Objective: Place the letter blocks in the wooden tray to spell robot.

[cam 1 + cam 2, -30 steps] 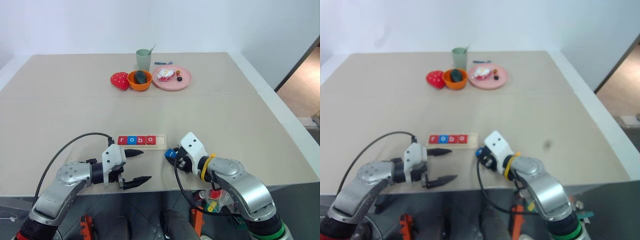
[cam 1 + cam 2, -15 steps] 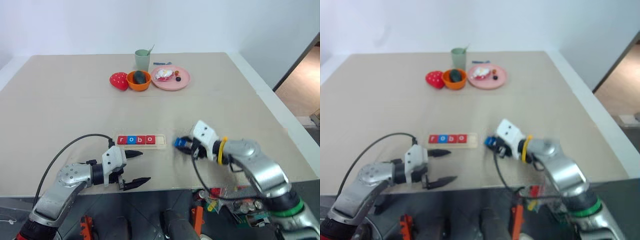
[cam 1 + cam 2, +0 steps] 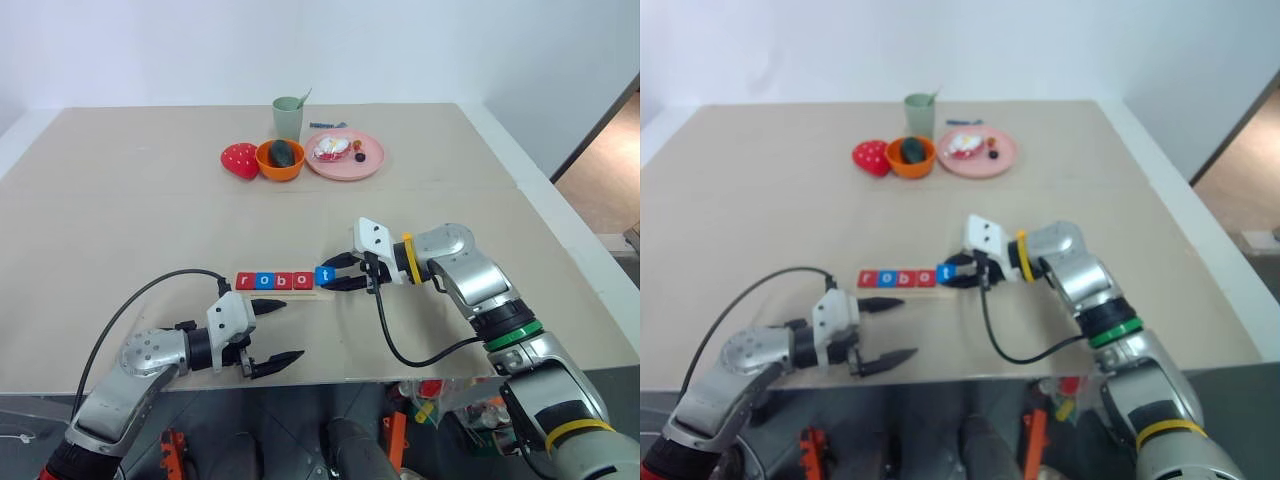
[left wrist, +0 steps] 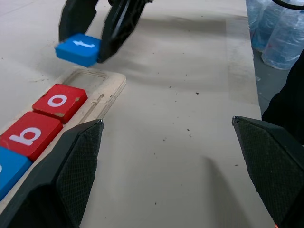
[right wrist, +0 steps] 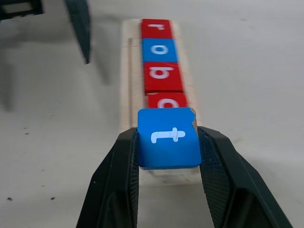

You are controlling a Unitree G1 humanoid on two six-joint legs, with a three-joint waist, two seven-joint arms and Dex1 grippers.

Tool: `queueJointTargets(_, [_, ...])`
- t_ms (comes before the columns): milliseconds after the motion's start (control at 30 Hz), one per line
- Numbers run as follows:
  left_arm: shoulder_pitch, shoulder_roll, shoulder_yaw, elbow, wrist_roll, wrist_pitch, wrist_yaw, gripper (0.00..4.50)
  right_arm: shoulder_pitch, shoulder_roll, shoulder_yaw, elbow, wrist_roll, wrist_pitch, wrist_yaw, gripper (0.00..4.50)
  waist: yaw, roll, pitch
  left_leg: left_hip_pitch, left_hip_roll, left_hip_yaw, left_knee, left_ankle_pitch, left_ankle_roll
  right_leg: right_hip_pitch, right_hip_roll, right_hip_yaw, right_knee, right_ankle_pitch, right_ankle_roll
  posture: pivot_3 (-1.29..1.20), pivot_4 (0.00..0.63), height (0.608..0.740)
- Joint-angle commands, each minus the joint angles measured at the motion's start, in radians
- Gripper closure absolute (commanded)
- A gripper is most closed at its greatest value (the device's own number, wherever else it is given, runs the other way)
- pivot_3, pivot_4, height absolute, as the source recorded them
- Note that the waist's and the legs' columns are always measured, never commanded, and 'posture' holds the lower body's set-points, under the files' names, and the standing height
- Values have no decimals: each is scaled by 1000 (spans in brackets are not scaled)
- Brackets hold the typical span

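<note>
Black left gripper (image 3: pixel 272 336) idles near the table's front edge, jaws wide, empty. Beyond it, wooden tray (image 3: pixel 243 292) reads r, o, b, o. Right gripper (image 3: pixel 338 272) pinches the blue t block (image 3: pixel 323 274) above the empty end slot; best lower level, square to slot, then release.

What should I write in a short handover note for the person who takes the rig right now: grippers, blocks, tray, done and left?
Right gripper: shut on the blue t block, held just above the tray's empty end slot.
Left gripper: open, holding nothing, near the table edge in front of the wooden tray.
Done: red r, blue o, red b and red o sit in the tray in order.
Left: lower the t into the last slot beside the red o, release, draw the right arm back.
</note>
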Motion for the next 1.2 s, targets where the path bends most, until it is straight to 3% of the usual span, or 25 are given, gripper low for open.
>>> queueJointTargets(33, [7, 5, 20, -41, 2, -17, 13, 0, -39, 23, -9, 50, -21, -41, 12, 3296, 0, 0, 0, 0, 0, 0, 0, 0, 0, 0, 0, 0, 0, 0, 0, 0, 150, 740])
queueJointTargets(333, [4, 0, 16, -45, 5, -16, 32, 0, -77, 56, -12, 175, -78, -140, 39, 3296, -1, 0, 0, 1, 1, 0, 0, 0, 0, 0, 1, 0, 1, 1, -1, 0, 150, 740])
queueJointTargets(1200, [22, -9, 11, -52, 27, -26, 56, 0, -119, 114, -17, 306, -122, -184, 50, 3296, -1, 0, 0, 1, 1, 0, 0, 0, 0, 1, 1, 0, 1, 1, -2, 0, 150, 740])
